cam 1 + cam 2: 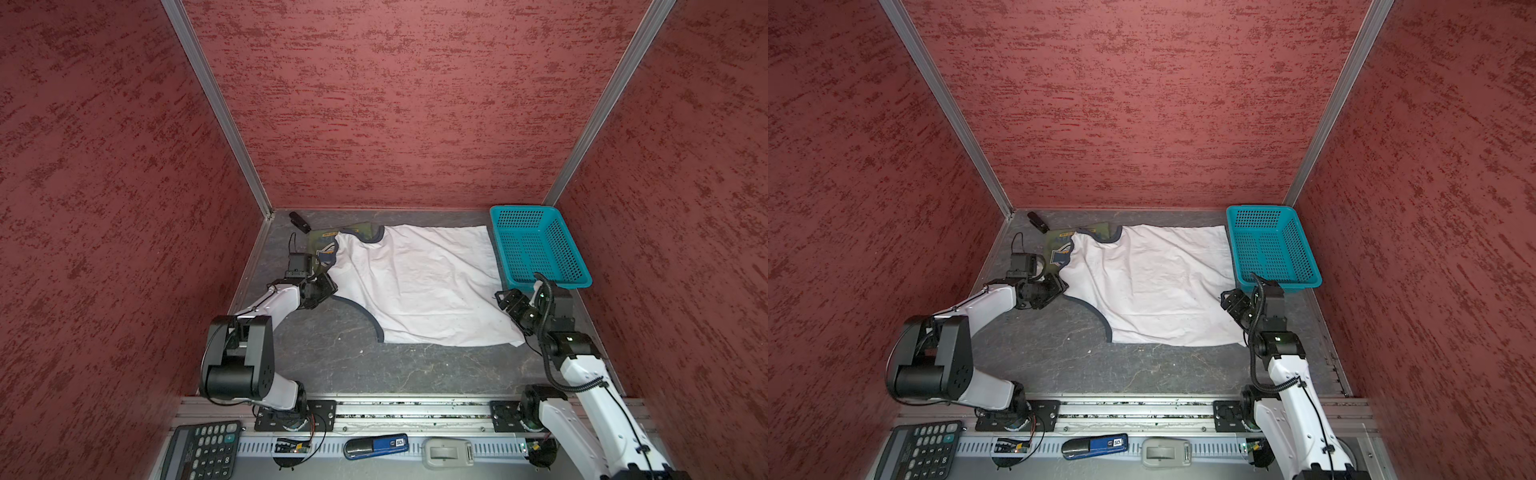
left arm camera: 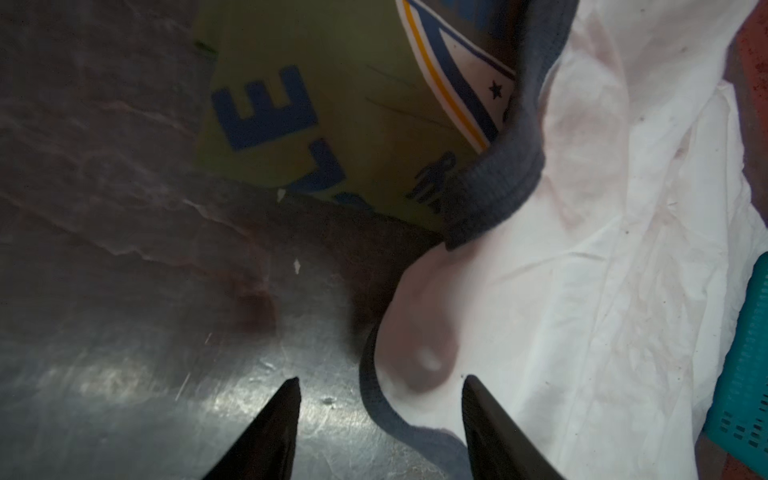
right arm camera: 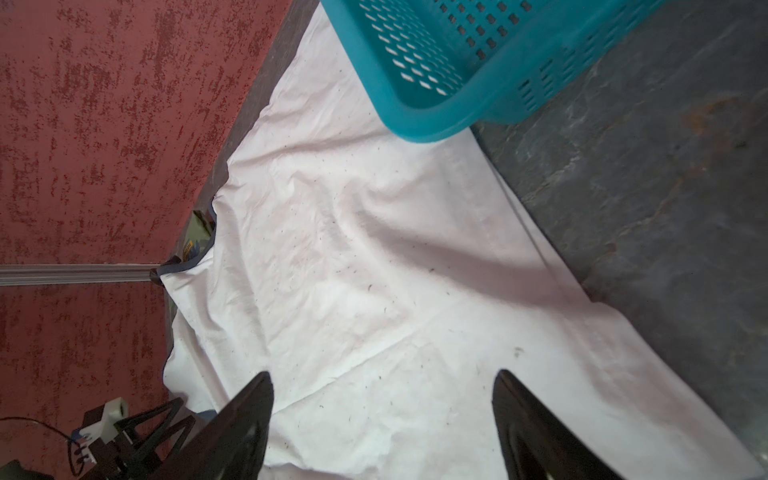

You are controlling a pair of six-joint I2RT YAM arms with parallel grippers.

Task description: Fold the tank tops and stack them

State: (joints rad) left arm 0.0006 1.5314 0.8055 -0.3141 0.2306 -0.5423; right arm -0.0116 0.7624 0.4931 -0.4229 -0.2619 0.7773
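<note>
The white tank top [image 1: 415,282] [image 1: 1150,282] lies spread flat on the dark table, hem toward the basket, grey-trimmed straps to the left. The olive green tank top [image 1: 322,241] [image 1: 1059,241] peeks out from under its strap end, badge print showing [image 2: 332,83]. My left gripper [image 1: 326,289] [image 1: 1059,289] [image 2: 380,380] is open low at the white top's near strap; the grey armhole trim [image 2: 374,399] runs between its fingers, ungripped. My right gripper [image 1: 505,301] [image 1: 1229,301] [image 3: 383,373] is open well above the white cloth [image 3: 353,270] by the hem edge, holding nothing.
A turquoise mesh basket [image 1: 536,249] [image 1: 1271,249] [image 3: 436,62] stands at the back right, just beyond the right gripper. A small black object [image 1: 300,221] lies in the back left corner. A calculator [image 1: 203,451] and small devices [image 1: 376,446] sit on the front rail. Red walls enclose three sides.
</note>
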